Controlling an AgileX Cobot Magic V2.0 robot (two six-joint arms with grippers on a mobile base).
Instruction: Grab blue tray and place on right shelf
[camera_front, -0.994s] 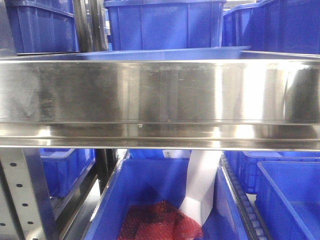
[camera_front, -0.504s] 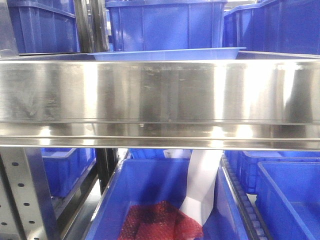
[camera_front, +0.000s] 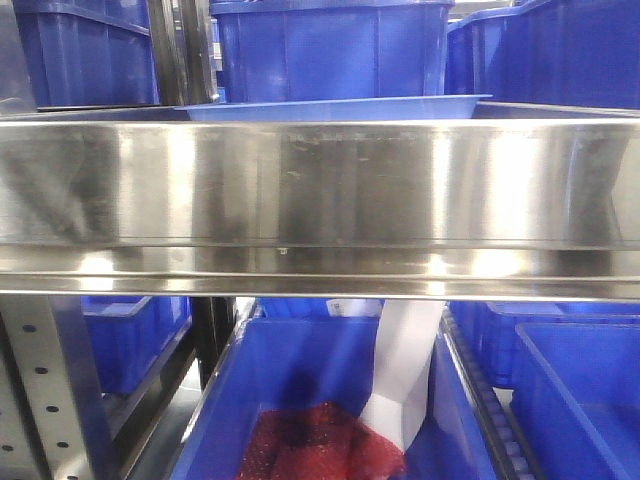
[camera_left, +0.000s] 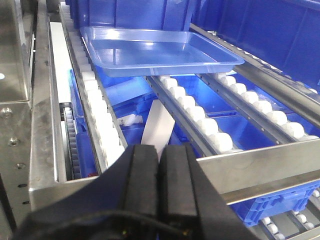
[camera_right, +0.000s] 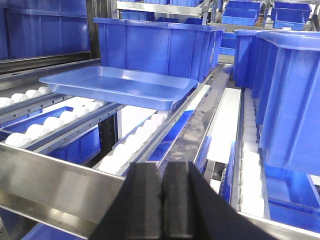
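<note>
The blue tray (camera_left: 155, 52) lies flat on the white rollers of the steel right shelf (camera_left: 260, 162), well behind its front lip. From the right wrist view the blue tray (camera_right: 117, 87) rests ahead and to the left, in front of a deep blue bin. From the front, only the blue tray's rim (camera_front: 330, 108) shows above the right shelf's broad shiny lip (camera_front: 320, 185). My left gripper (camera_left: 162, 150) is shut and empty, hanging just in front of the lip. My right gripper (camera_right: 161, 167) is also shut and empty, short of the lip.
Deep blue bins (camera_right: 155, 47) stand behind the tray, and more (camera_right: 290, 95) fill the lane to the right. White roller tracks (camera_left: 197, 115) run front to back. Below, a bin (camera_front: 300, 400) holds red netting and white paper. A perforated upright (camera_front: 40, 390) stands at lower left.
The front view has shifted slightly; the tray's rim reads a little narrower than a second ago. Nothing else has visibly moved.
</note>
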